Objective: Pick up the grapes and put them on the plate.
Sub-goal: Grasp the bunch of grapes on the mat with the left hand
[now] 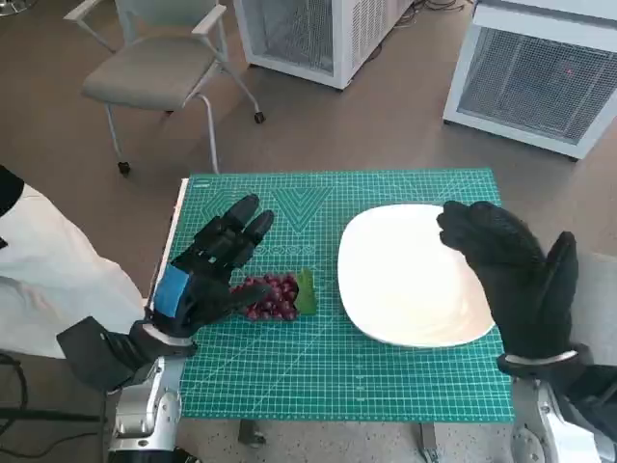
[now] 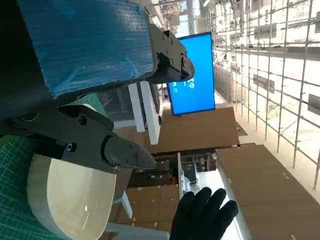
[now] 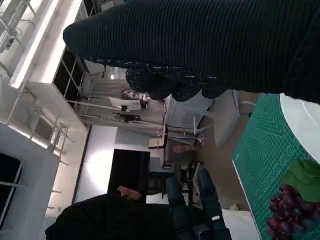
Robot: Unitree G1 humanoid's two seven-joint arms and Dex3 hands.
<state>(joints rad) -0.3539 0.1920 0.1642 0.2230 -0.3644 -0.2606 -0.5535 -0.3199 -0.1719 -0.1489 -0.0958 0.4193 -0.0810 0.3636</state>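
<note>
Tabletop [image 1: 405, 381]: small, covered by a green cutting mat with a printed grid; floor around it brown.

Grapes [image 1: 271, 295]: one dark red bunch with a green leaf [image 1: 306, 292] at its plate-facing end; lying on the mat, just beside the plate but apart from it; also visible in the right wrist view [image 3: 292, 210] with the leaf [image 3: 305, 179] next to them.

Plate [image 1: 405, 280]: white, rounded, nothing on it; sitting on the mat toward the robot's right; its pale rim [image 2: 40, 200] shows in the left wrist view.

Left hand [image 1: 210, 265]: black with blue tape over its back; released, fingers stretched forward and apart, grasping nothing; poised just beside the grapes on the side away from the plate; not touching the bunch.

Right hand [image 1: 506, 275]: black knitted glove; released, fingers spread, holding nothing; raised over the plate's outer edge.

Chair [image 1: 159, 68]: grey, on casters, beyond the tabletop; two white cabinets with mesh fronts [image 1: 540, 72] stand further along the floor.
</note>
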